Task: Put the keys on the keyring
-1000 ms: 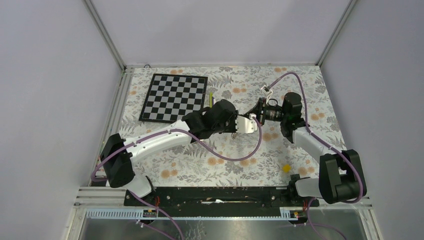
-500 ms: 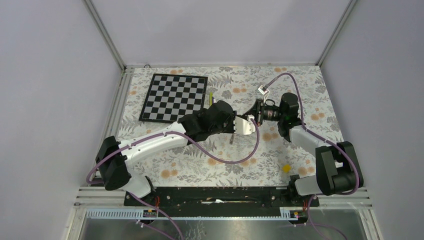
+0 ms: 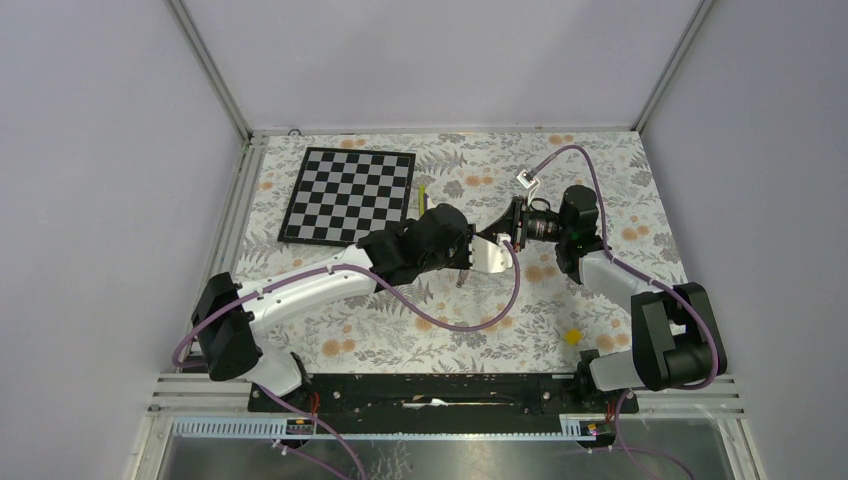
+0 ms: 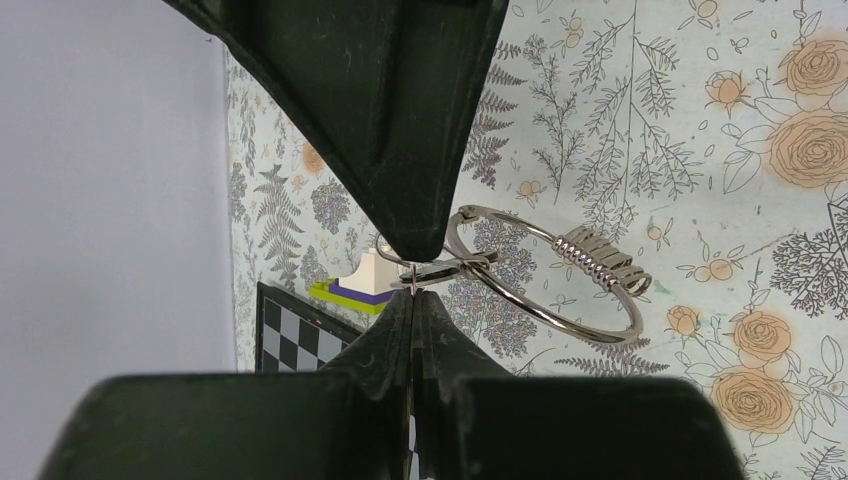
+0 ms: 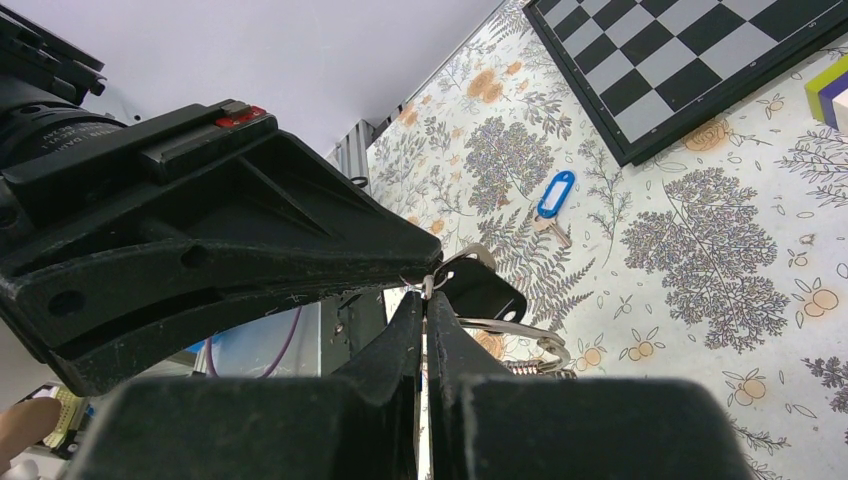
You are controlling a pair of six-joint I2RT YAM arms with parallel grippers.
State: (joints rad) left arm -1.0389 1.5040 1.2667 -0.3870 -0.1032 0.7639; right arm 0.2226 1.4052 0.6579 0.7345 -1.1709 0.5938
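Pinching keyring [image 4: 600, 268] in my closed left claw [image 4: 411, 298] | right claw [image 5: 425, 298] clamped on black key [image 5: 485, 291] | blue key [image 5: 553, 195] on desk [image 5: 700, 250]

the silvery keyring [image 4: 600, 263] and black-headed key [image 5: 482, 292] sit together above the table [image 5: 700, 250], the blue-tagged key [image 5: 553, 196] flat on it.

Shiny silvery wire keyring [image 4: 603, 268], glossy blue plastic key tag [image 5: 556, 193], matt black jaws.

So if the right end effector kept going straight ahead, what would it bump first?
The left end effector: it sits tip to tip right ahead, pinching the keyring. They look nearly touching, though depth is hard to judge.
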